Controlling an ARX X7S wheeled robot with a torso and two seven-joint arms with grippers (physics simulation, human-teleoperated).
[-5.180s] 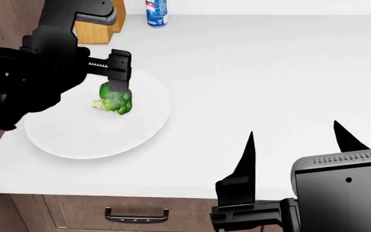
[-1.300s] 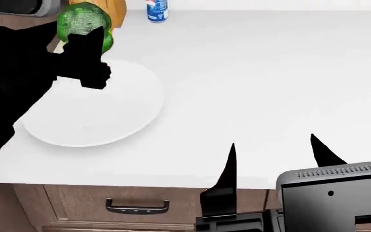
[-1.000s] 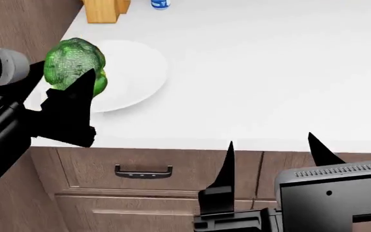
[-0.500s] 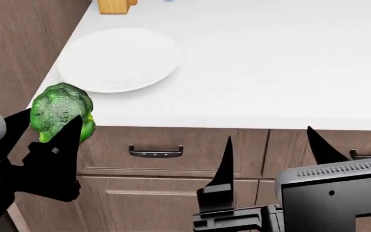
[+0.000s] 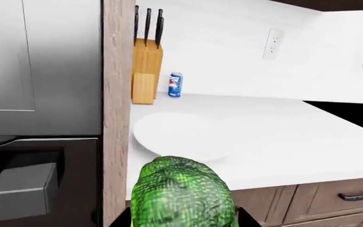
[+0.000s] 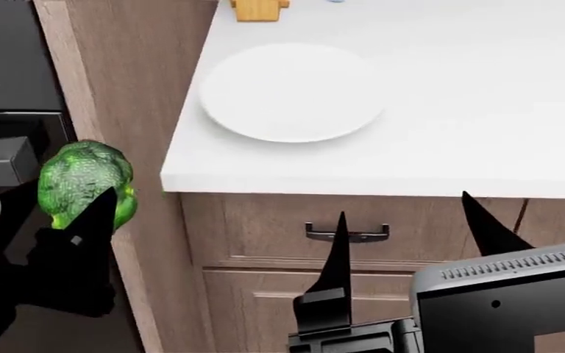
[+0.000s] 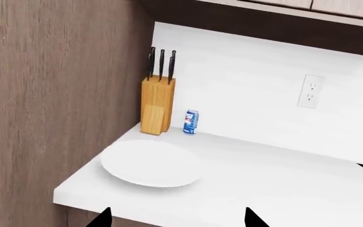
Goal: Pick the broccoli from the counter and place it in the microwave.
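Note:
My left gripper (image 6: 82, 193) is shut on the broccoli (image 6: 84, 179), a bright green bumpy floret. It holds it in the air left of the counter (image 6: 479, 110), in front of a dark appliance. In the left wrist view the broccoli (image 5: 181, 191) fills the space between the two fingers of the gripper (image 5: 181, 218). My right gripper (image 6: 404, 207) is open and empty, below the counter's front edge, before the drawers. It also shows in the right wrist view (image 7: 176, 211). No microwave shows that I can tell.
An empty white plate (image 6: 290, 92) lies near the counter's left end. A knife block (image 5: 145, 71) and a can (image 5: 176, 85) stand at the back. A wood side panel (image 6: 126, 73) separates the counter from a grey and black appliance (image 5: 36, 71). A drawer handle (image 6: 347, 234) is below.
The left gripper lifted the broccoli off the plate and carried it left, off the counter and past the wood panel. The view swung left and back. The right gripper stayed open.

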